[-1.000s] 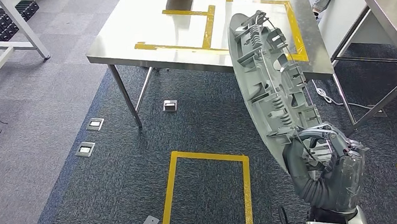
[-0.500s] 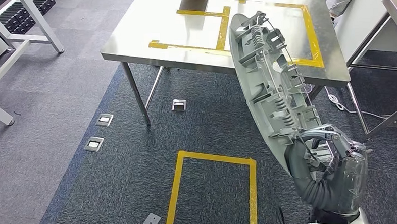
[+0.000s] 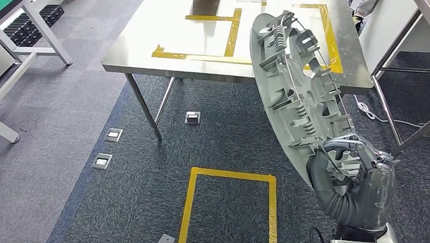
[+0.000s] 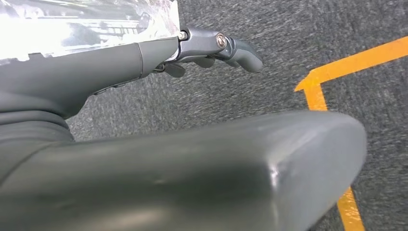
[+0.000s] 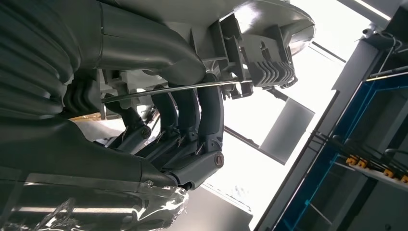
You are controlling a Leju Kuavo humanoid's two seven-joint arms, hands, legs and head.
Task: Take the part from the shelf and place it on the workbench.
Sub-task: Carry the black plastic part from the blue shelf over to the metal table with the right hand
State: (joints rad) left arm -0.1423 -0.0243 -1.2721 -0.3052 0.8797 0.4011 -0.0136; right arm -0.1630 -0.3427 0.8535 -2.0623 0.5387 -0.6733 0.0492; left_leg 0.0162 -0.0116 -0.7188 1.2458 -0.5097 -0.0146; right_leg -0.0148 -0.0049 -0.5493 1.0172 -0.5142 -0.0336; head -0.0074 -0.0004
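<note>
The right hand (image 3: 351, 173) is clamped on the lower end of the part (image 3: 296, 90), a long grey moulded panel that it carries upright with the ribbed inner face turned toward the camera. In the head view the hand sits at about 5 o'clock, and the panel rises from it toward 1 o'clock, so that its upper end overlaps the near edge of the workbench (image 3: 144, 48). In the right wrist view the dark fingers (image 5: 192, 120) wrap around a rib and a thin metal rod on the panel's inner side, which suggests the grip was taken on the stiffest structure within reach and not on the smooth outer skin. Held on end, the long piece probably stays clear of the floor and of the bench legs while it is carried. The workbench, a steel table marked with yellow tape outlines (image 3: 329, 37), fills the view from 11 to 1 o'clock; those outlines look like the intended resting place, and the part is not yet over them but in the air in front of the table. On the dark carpet at 6 o'clock lies a yellow tape square (image 3: 230, 208), likely a standing mark for the robot. The left hand (image 4: 144, 110) hangs above the carpet near a yellow line, holding nothing, its fingers loosely extended and apart. The panel will need tipping flat before it can be set down.
</note>
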